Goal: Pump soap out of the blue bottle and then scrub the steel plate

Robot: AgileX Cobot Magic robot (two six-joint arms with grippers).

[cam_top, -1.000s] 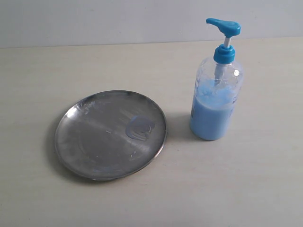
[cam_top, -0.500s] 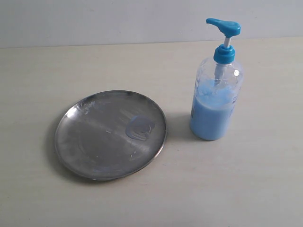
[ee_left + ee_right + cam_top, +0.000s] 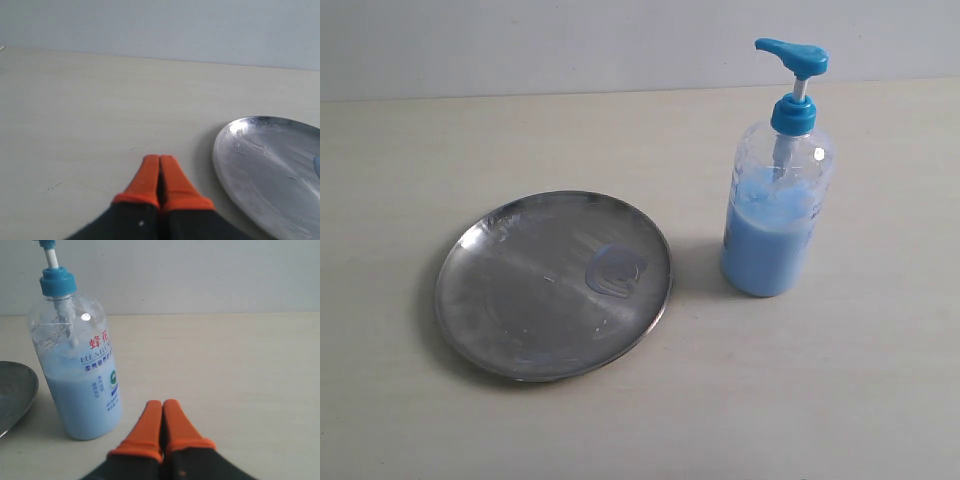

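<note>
We had both grippers drawn back and low over the table (image 3: pixel 620 130), neither one in the exterior view. The left gripper (image 3: pixel 159 159) had its orange jaws pressed tight together with nothing between them, and the right gripper (image 3: pixel 162 403) was the same, closed and empty. The steel plate (image 3: pixel 265 170) lay flat just ahead of the left jaws and off to their inner side, apart from them. The blue bottle (image 3: pixel 80 375) stood upright ahead of the right jaws, also to their inner side, near but not touching.

A pale blob of soap (image 3: pixel 616 270) sat on the plate toward the bottle, yet the pump head (image 3: pixel 792 55) stood fully raised and nothing was on it. We judged the pumping step still to be in hand. The next move would call for the right jaws to rise above the pump head and press straight down, with the spout, which points toward the plate, over it. We saw no scrubbing tool.

Against the earlier frames, nothing on the table had moved.
</note>
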